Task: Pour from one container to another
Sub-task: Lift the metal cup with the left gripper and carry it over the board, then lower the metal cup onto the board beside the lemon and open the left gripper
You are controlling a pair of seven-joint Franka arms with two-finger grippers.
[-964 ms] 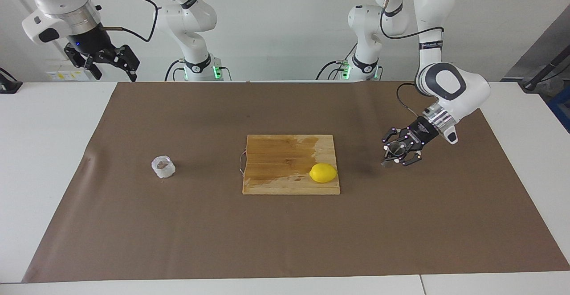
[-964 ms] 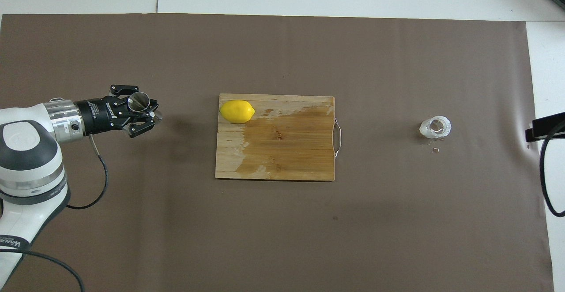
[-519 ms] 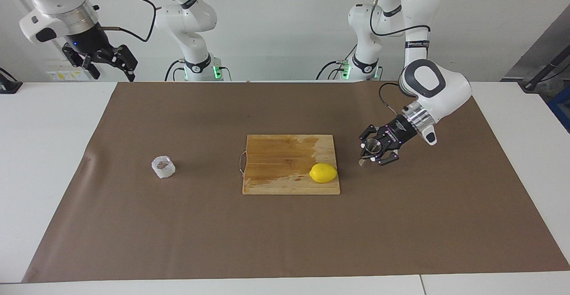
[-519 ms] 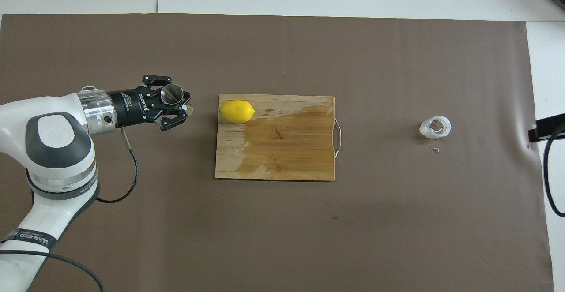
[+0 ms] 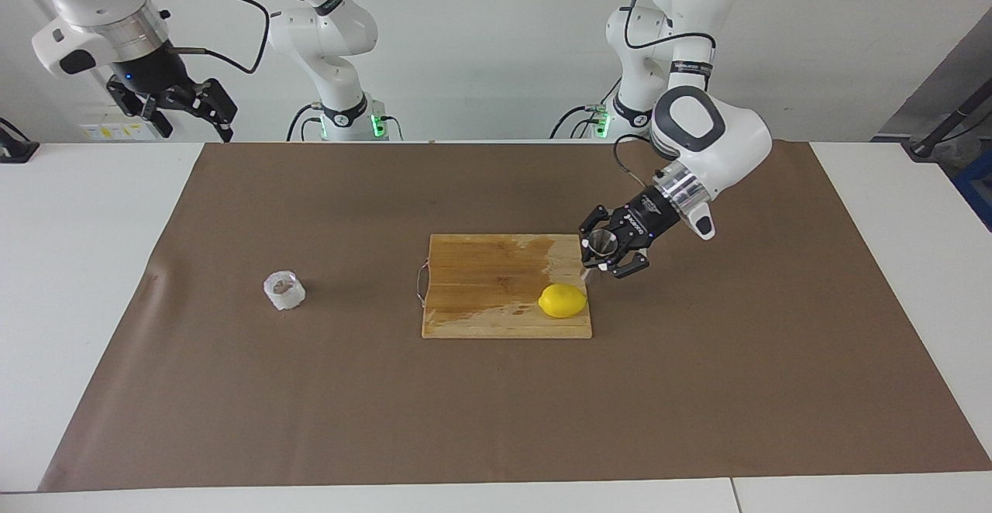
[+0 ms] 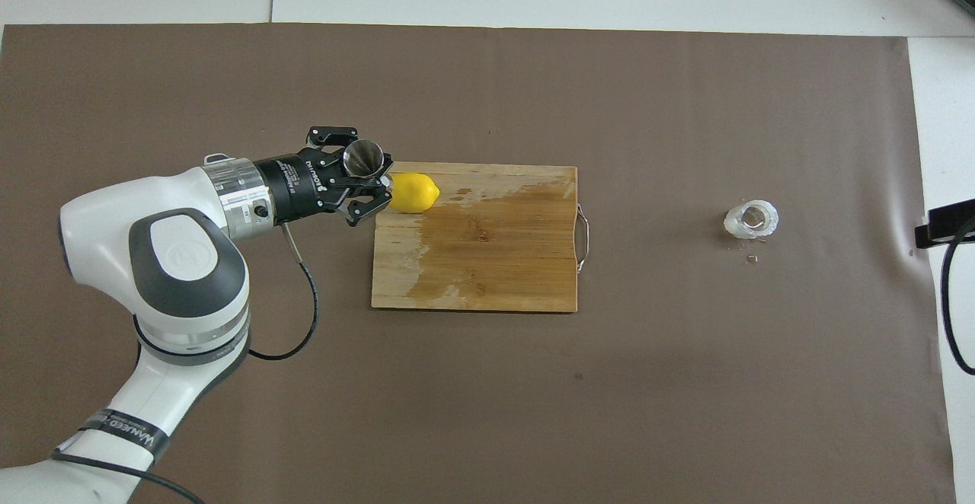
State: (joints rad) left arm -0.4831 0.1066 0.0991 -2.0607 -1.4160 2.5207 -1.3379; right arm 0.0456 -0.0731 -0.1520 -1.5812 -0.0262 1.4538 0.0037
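Gripping the jigger point(image 5: 600, 246), left gripper point(image 5: 607, 253) (right gripper point(image 5: 190, 110) waits) overhangs board point(image 5: 480, 280)

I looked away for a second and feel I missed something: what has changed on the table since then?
The left gripper, jaws shut on the steel jigger, has carried it from over the brown mat to over the cutting board's edge, beside the lemon. The clear cup, lemon and board stayed put; the right gripper waits, raised.

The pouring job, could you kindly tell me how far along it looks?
Done: the left hand is shut on the jigger, upright in the air over the board's edge toward the left arm's end. In hand: carrying it. Left: the cup stands untouched on the mat; the right hand waits raised and open, so no pouring yet.
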